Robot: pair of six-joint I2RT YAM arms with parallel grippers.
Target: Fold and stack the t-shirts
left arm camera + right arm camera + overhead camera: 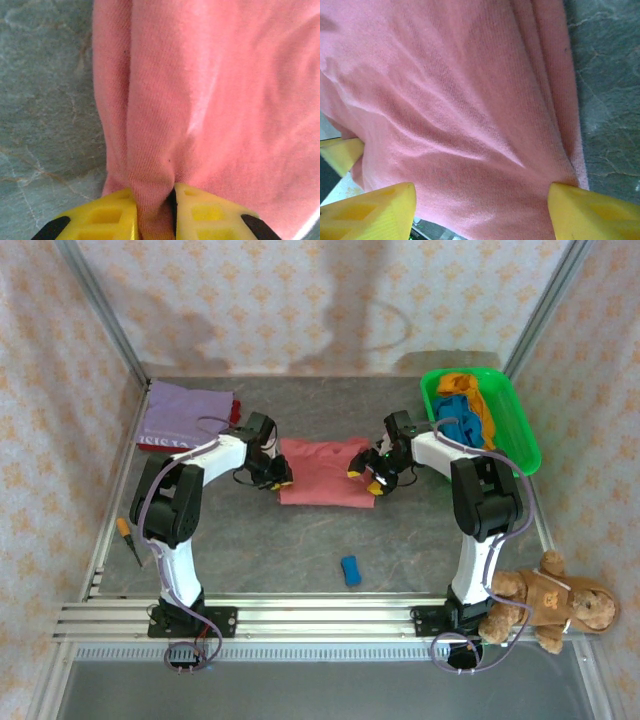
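On the tabletop point(300, 540), left jaws pinch a fold of the salmon-pink t-shirt point(322, 472); right jaws stand wide astride its opposite edge.

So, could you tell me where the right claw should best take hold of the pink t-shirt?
Probably the layered right edge of the pink t-shirt, from straight above: it lies flat on the table, so only a pinched-up fold offers purchase, as the left claw has on the left edge. The right claw hangs open there.
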